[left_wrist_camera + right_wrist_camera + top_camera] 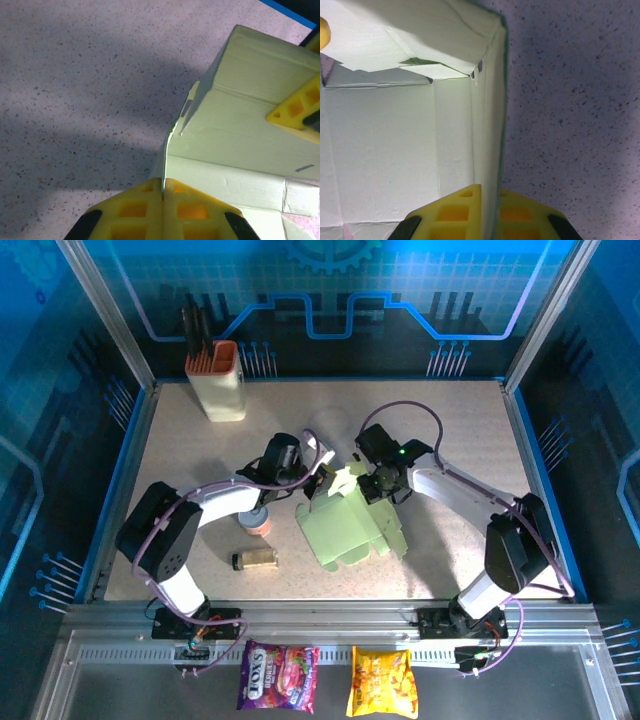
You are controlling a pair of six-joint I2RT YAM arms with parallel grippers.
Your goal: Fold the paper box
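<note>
Speckled beige table (pixel 450 440), cream orange-rimmed knife holder (pixel 222 382) upright at far left, pale green paper box (pixel 345 530) at centre, small orange pot (pixel 258 523), perhaps a jar, brownish bottle (pixel 255 559) lying just beside it, near left.

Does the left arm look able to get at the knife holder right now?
Probably not yet: the left pincer is shut on an edge of the paper box, so it would have to let go first. The knife holder stands far behind.

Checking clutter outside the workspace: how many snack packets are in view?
2. A purple packet and a yellow packet lie side by side on the metal ledge at the near edge, purple to the left. Others could lie beyond the frame.
</note>
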